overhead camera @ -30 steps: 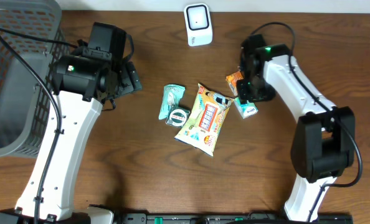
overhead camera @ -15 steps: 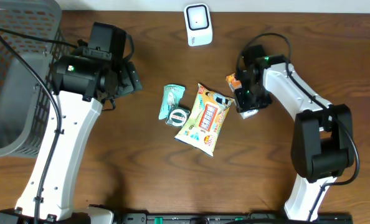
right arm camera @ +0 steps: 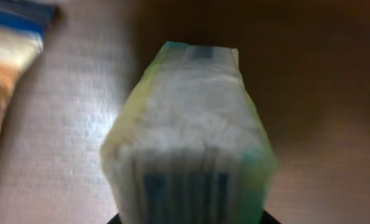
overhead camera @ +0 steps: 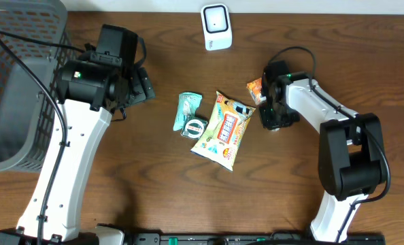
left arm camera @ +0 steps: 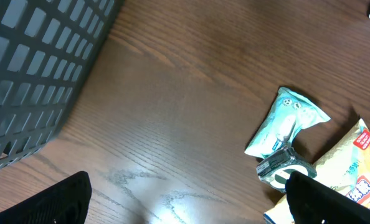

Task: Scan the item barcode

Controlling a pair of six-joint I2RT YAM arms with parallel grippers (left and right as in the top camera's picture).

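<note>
In the right wrist view a small white-and-green packet (right arm camera: 188,130) with a blurred blue barcode on its near end fills the frame, sitting between my right gripper's (right arm camera: 191,219) jaws, which are not yet shut on it. From overhead my right gripper (overhead camera: 272,119) covers that packet, just right of a yellow snack bag (overhead camera: 224,129). A white scanner (overhead camera: 215,26) stands at the table's back edge. My left gripper (overhead camera: 142,85) hangs open over bare wood, left of the items; its dark fingertips (left arm camera: 54,199) stand wide apart with nothing between them.
A teal pouch (overhead camera: 188,107) and a small dark packet with a round white label lie left of the snack bag; both also show in the left wrist view, pouch (left arm camera: 284,121) and packet (left arm camera: 283,169). An orange packet (overhead camera: 256,88) lies behind my right gripper. A grey basket (overhead camera: 11,82) fills the far left.
My right gripper has come down over the small packet and partly closed its jaws around it. The left arm has not moved.
</note>
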